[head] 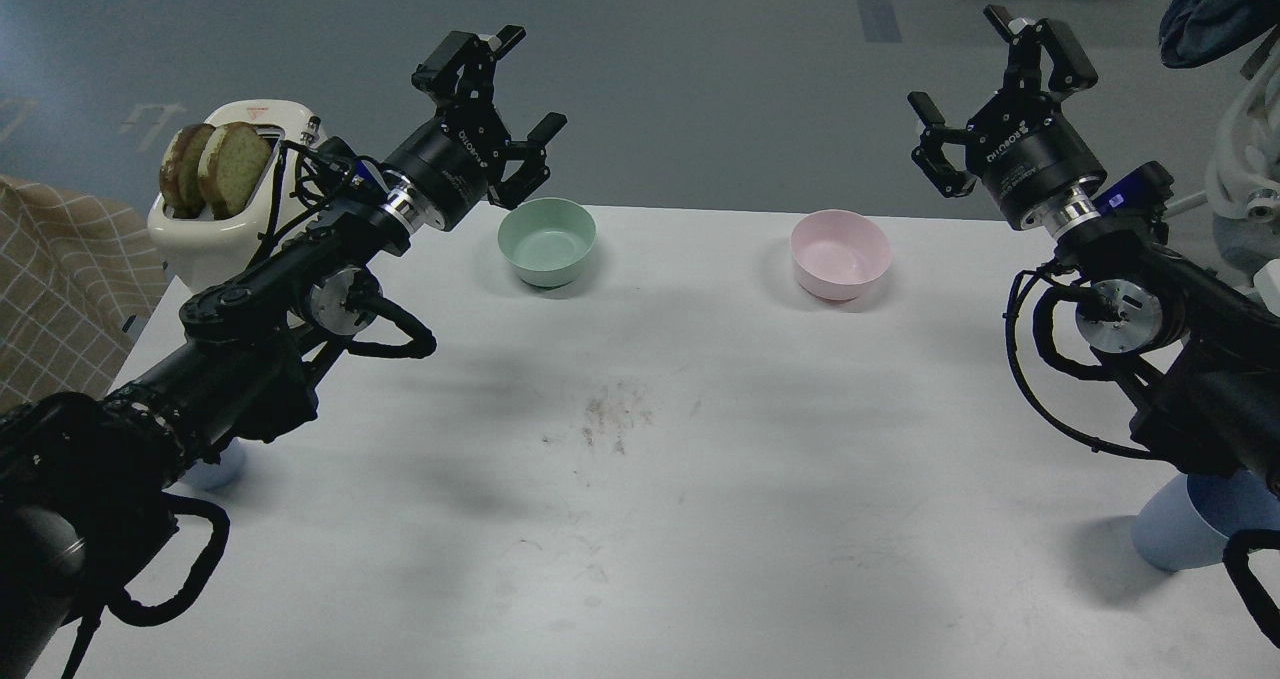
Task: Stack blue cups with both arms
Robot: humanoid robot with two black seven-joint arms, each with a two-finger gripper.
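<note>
While both black arms hang raised above a white table [640, 519], neither claw has hold of anything. At far left, a cream toaster [215, 234] with two slices of browned bread [215, 167] standing in its slots sits at the table's back corner, beside a checked beige cloth [60, 279] off the table's edge. Low on the left side, one light-blue cup [215, 469] is almost wholly hidden beneath the left arm [250, 359], only a sliver of its pale wall showing on the tabletop. The left gripper [515, 84] is held up in the air past the table's far edge, its two fingers spread wide apart and empty. Just right of it, a mint-green bowl [547, 241] stands upright near the back of the table. A patch of dark scuff marks [612, 421] mars the middle of the surface. Farther right, a pink bowl [840, 254] stands upright, well apart from the green one. The right gripper [965, 79] is likewise lifted clear of the table, fingers splayed wide with nothing between them. At the lower right, the second light-blue cup [1185, 534] stands on the table near its front edge, partly covered by the right arm [1190, 359] and its looping cable, well apart from its twin across the table.
</note>
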